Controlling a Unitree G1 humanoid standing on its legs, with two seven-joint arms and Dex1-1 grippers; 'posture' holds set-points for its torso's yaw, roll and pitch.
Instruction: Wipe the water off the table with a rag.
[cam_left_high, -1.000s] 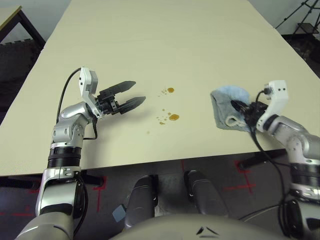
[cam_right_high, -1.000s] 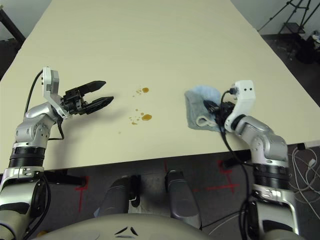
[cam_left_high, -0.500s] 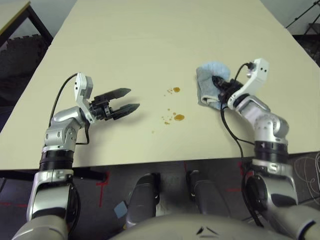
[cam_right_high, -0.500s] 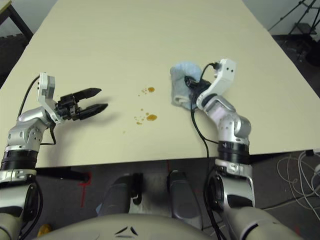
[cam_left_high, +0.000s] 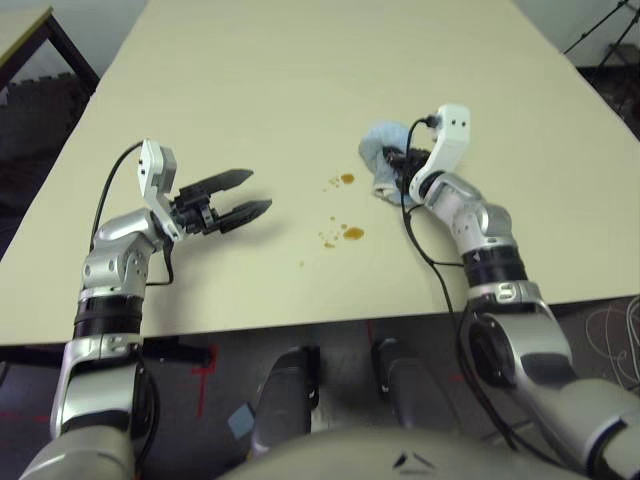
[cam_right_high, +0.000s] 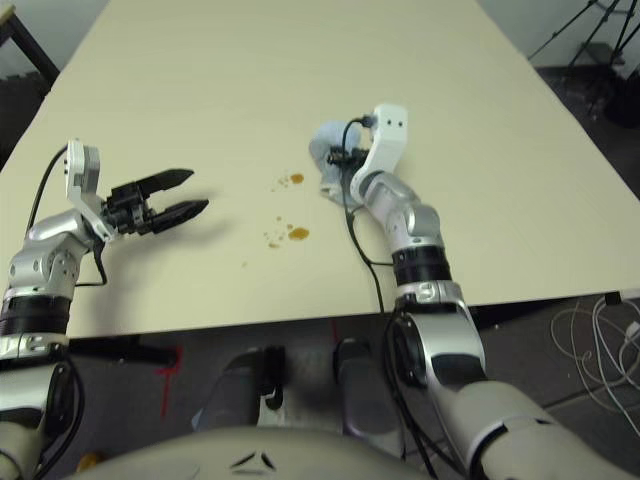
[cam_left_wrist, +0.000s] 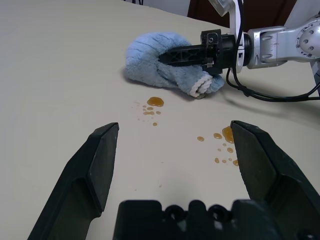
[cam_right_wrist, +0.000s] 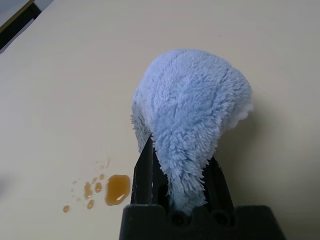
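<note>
The far half of the surface (cam_left_high: 330, 60) lies bare, as does the strip along its near edge. Mid-surface, the right end effector (cam_left_high: 397, 165) clamps the rag (cam_left_high: 382, 152) just beside the water (cam_left_high: 346, 232) drops. Toward the left edge, the left end effector (cam_left_high: 245, 195) hovers with fingers spread, well apart from the drops.

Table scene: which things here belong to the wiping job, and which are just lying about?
Belong to the job:
- rag, clamped in the shut right gripper
- water, amber drops beside the rag
- table

Just about:
- left gripper, open, holding nothing
- tripod on the floor past the table's far right corner
</note>
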